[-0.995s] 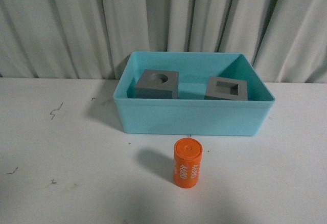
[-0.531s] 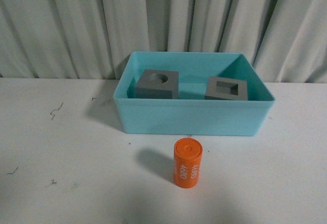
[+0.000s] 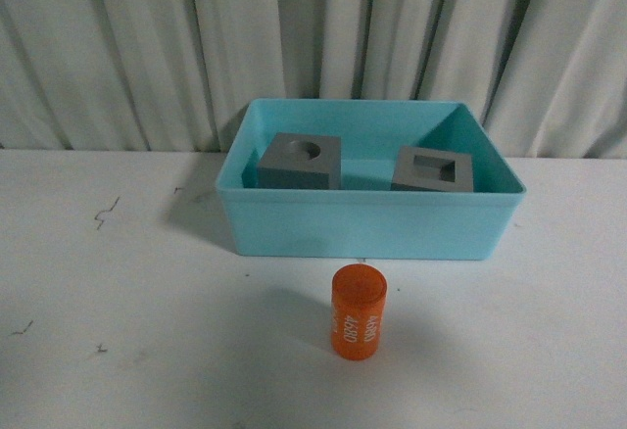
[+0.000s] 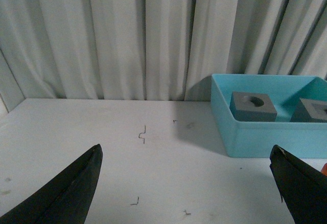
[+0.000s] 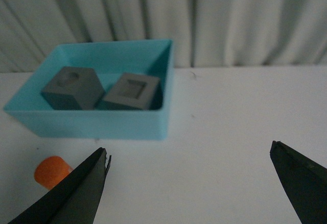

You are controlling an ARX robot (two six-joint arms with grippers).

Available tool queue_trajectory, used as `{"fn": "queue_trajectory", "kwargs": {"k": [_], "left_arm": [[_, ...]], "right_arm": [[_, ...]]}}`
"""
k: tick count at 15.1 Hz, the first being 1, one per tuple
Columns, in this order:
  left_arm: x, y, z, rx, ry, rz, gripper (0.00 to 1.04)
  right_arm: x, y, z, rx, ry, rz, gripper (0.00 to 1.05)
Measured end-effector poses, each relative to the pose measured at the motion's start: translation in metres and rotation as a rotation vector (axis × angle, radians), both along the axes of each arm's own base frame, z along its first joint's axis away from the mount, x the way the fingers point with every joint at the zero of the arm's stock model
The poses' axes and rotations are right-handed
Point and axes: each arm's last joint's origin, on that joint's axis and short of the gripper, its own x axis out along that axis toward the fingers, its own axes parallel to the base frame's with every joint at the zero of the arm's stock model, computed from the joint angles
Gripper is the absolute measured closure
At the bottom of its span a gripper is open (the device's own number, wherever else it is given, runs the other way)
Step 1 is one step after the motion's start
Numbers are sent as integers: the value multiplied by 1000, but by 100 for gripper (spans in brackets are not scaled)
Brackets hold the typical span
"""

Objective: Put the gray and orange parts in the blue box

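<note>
Now left end effector and right end effector gape; orange cylinder upright.

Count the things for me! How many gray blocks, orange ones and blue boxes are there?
Blue box: 1
Gray cubes: 2, the round-recess cube and the rectangular-recess cube, both inside the box
Orange cylinder: 1, standing outside, in front of the box
Total: 4
</note>
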Motion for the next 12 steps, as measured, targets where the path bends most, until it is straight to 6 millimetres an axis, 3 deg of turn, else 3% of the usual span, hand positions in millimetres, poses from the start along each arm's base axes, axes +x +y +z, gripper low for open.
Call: {"fn": "queue_trajectory", "kwargs": {"k": [1,2,4,6,8,12], "left_arm": [[0,0,0,0,0,0,8],[0,0,0,0,0,0,7],[0,0,0,0,0,0,7],[0,0,0,0,0,0,7],[0,0,0,0,0,0,7],[0,0,0,0,0,0,7]], "right_arm": [[30,8,6,-42,-21,107,6],[53,22,-2,-90,20,229,6],[81,58,-29,-171,139,425,6],[93,100,-45,-265,160,577,6],[97,129,-65,-337,193,650,6],[116,155,-95,-401,248,638,6]]}}
